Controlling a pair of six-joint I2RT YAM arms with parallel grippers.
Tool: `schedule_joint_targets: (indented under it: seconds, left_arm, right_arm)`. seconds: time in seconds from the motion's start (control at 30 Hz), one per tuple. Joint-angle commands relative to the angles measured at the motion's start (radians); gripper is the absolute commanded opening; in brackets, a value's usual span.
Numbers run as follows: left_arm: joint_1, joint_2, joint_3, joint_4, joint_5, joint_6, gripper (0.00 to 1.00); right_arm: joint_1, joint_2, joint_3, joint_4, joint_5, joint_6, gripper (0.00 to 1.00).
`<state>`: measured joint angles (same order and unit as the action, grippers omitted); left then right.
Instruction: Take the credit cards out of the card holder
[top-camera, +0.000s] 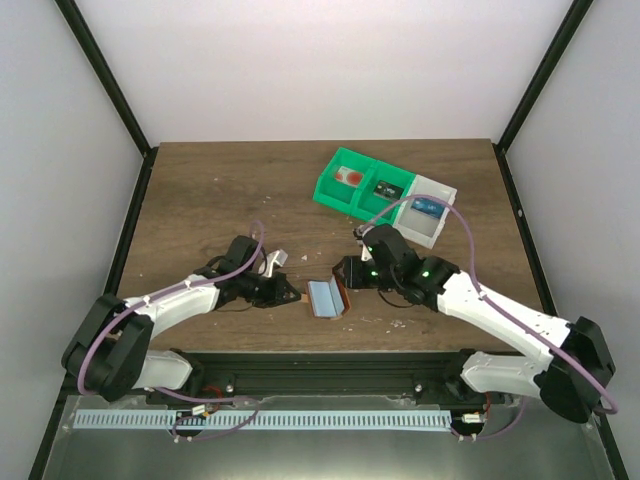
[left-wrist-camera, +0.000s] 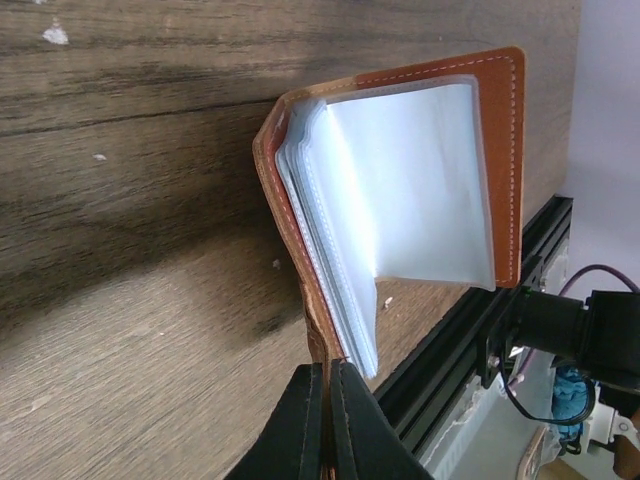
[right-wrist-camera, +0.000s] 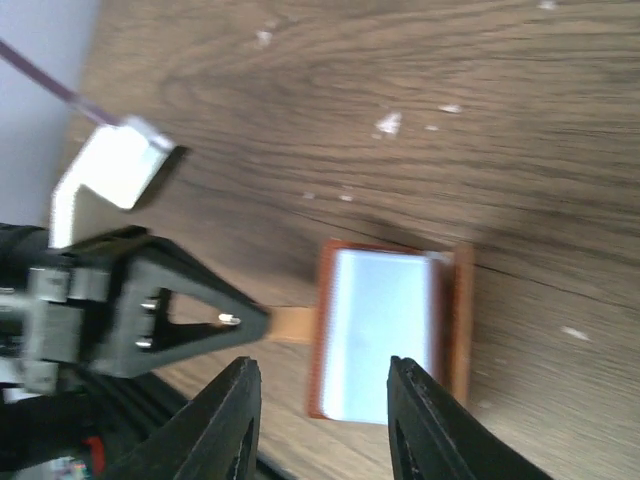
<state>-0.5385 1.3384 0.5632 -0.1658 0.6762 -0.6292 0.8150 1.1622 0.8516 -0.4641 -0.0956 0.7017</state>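
Looks late in the task: the small reddish-brown folding card holder (top-camera: 326, 298) with pale blue-grey plastic sleeves is held open above the dark wooden table (top-camera: 200, 200), near the front edge between the arms. The sleeves on show look empty. Red, dark and blue items sit in the green-and-white compartment tray (top-camera: 338, 198) behind, probably cards, can't confirm. Hidden sleeves may hold more. The left gripper (left-wrist-camera: 328, 378) is clenched on the brown cover edge, holding the card holder up. The right gripper (right-wrist-camera: 322, 372) is part open above the sleeves, holding nothing.

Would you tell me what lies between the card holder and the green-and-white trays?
Top view: the right gripper sits there, right beside the card holder; the remainder up to the trays is bare tabletop.
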Motion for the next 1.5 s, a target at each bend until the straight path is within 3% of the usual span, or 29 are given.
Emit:
schedule_joint_targets:
  seconds: [0.0, 0.2, 0.4, 0.6, 0.87, 0.97, 1.2, 1.3, 1.47]
  left_arm:
    - [0.002, -0.027, 0.041, 0.012, 0.033, -0.013, 0.0]
    - [0.002, -0.036, 0.039, 0.037, 0.042, -0.044, 0.0]
    - [0.002, -0.027, 0.026, 0.053, 0.043, -0.055, 0.0]
    - [0.002, -0.024, 0.021, 0.041, 0.024, -0.05, 0.0]
    - [0.001, -0.028, 0.05, -0.075, -0.078, 0.012, 0.0]
    - [0.002, -0.025, 0.038, -0.034, -0.076, 0.003, 0.0]
    - [0.002, -0.044, -0.094, 0.375, 0.098, -0.161, 0.51]
    - [0.002, -0.018, -0.087, 0.41, 0.071, -0.16, 0.59]
    - [0.001, 0.082, -0.016, 0.442, 0.063, -0.151, 0.62]
  right_arm:
    - [0.013, 0.009, -0.023, 0.154, -0.159, 0.029, 0.35]
    - [0.046, 0.108, -0.068, 0.283, -0.24, 0.048, 0.34]
    - [0.045, 0.208, -0.082, 0.247, -0.119, 0.037, 0.34]
    - [0.018, 0.221, -0.19, 0.349, -0.141, 0.041, 0.41]
    - [-0.019, 0.26, -0.298, 0.454, -0.155, 0.048, 0.25]
    - [-0.019, 0.285, -0.313, 0.475, -0.154, 0.033, 0.2]
    - [-0.019, 0.305, -0.345, 0.521, -0.171, 0.012, 0.09]
    - [-0.019, 0.296, -0.358, 0.531, -0.166, 0.012, 0.09]
    - [-0.019, 0.306, -0.367, 0.557, -0.185, -0.011, 0.08]
